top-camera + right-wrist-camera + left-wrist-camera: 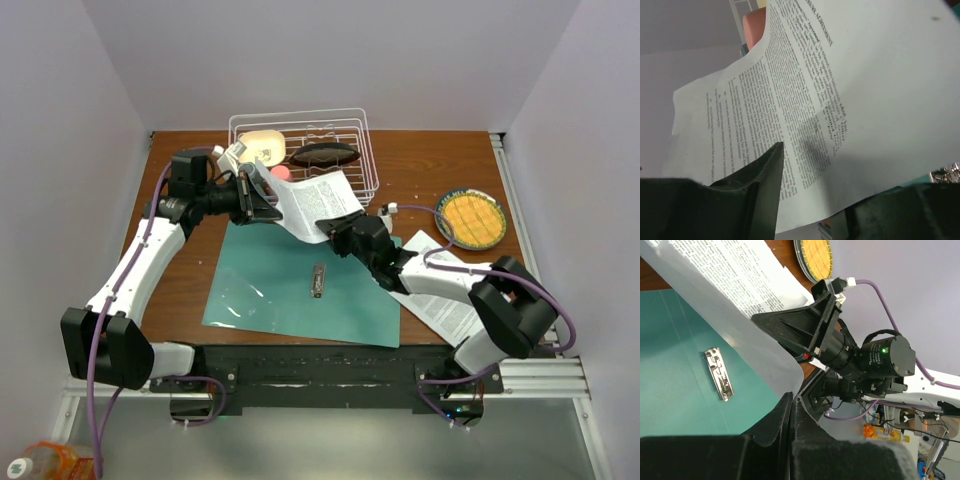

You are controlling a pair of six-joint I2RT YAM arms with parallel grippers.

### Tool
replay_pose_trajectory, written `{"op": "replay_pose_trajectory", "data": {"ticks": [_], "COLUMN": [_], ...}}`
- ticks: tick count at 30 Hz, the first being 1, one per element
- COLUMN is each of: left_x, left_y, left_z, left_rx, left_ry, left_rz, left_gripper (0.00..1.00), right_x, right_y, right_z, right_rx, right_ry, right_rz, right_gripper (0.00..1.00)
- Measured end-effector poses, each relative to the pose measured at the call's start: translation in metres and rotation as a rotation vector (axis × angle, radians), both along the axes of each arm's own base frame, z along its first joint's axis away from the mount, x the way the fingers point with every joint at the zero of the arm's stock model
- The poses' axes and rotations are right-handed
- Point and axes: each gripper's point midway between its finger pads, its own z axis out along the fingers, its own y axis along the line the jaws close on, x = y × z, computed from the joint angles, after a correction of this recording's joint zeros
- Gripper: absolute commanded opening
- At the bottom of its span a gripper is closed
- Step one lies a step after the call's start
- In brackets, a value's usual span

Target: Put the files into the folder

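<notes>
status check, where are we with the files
Left gripper shut on one sheet, held over the open folder. Right gripper open, jaws astride the sheet's other end. More sheets lie under the right arm.

The left arm (pixel 140 262) and right arm (pixel 440 283) wear white shells with black joints; a purple cable (pixel 152 210) trails each. Behind the black right claw (pixel 333 228), a round housing (pixel 887 357) shows a green light (pixel 883 350).

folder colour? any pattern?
The folder is plain teal-green, with no pattern. It shows best in the top external view.
</notes>
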Motion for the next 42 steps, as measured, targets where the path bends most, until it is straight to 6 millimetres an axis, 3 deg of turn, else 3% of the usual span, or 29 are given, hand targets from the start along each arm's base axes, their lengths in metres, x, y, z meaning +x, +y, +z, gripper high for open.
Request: {"op": "replay_pose_trajectory", "data": {"ticks": [1, 3, 4, 7, 11, 17, 18, 20, 22, 24, 26, 29, 32, 34, 38, 42], "left_x": [-0.001, -0.002, -0.004, -0.014, -0.012, 0.022, 0.023, 0.022, 0.021, 0.022, 0.026, 0.023, 0.005, -0.007, -0.017, -0.01], "left_y": [0.0, -0.001, -0.002, -0.007, -0.007, 0.028, 0.035, 0.048, 0.06, 0.07, 0.081, 0.101, 0.122, 0.135, 0.146, 0.152], "left_z": [0.0, 0.001, 0.002, 0.012, 0.041, 0.134, 0.144, 0.146, 0.13, 0.101, 0.058, -0.022, -0.09, -0.123, -0.153, -0.172], "left_rx": [-0.002, -0.007, -0.014, -0.067, -0.092, 0.081, 0.12, 0.2, 0.278, 0.355, 0.438, 0.557, 0.641, 0.684, 0.736, 0.766], "left_ry": [0.001, 0.003, 0.001, -0.011, -0.088, -0.492, -0.552, -0.621, -0.632, -0.601, -0.546, -0.404, -0.254, -0.175, -0.127, -0.107], "left_rz": [-0.003, -0.012, -0.024, -0.096, -0.163, -0.103, -0.084, -0.057, -0.039, -0.037, -0.048, -0.078, -0.109, -0.125, -0.156, -0.182], "left_gripper": [0.01, 0.19, 0.41, 0.58, 0.63, 0.66, 0.66, 0.67, 0.65, 0.62, 0.58, 0.55, 0.54, 0.52, 0.48, 0.45], "right_x": [0.001, 0.003, 0.003, 0.003, -0.001, -0.012, -0.016, -0.023, -0.03, -0.035, -0.04, -0.045, -0.05, -0.055, -0.068, -0.079], "right_y": [0.001, -0.001, -0.002, -0.007, -0.022, -0.043, -0.044, -0.047, -0.049, -0.05, -0.049, -0.045, -0.037, -0.031, -0.019, -0.015], "right_z": [-0.001, -0.001, 0.0, 0.008, 0.032, 0.074, 0.08, 0.089, 0.095, 0.097, 0.095, 0.086, 0.073, 0.065, 0.061, 0.059], "right_rx": [-0.001, -0.014, -0.019, -0.051, -0.148, -0.347, -0.385, -0.455, -0.515, -0.563, -0.606, -0.65, -0.672, -0.669, -0.629, -0.604], "right_ry": [0.001, -0.006, -0.012, -0.044, -0.131, -0.335, -0.376, -0.449, -0.507, -0.547, -0.577, -0.594, -0.597, -0.594, -0.608, -0.624], "right_rz": [-0.003, -0.007, -0.01, -0.012, -0.002, 0.075, 0.105, 0.161, 0.211, 0.252, 0.301, 0.372, 0.453, 0.507, 0.607, 0.664], "right_gripper": [0.16, 0.03, 0.01, 0.0, 0.0, 0.0, 0.0, 0.0, 0.0, 0.0, 0.0, 0.0, 0.0, 0.0, 0.0, 0.0]}}
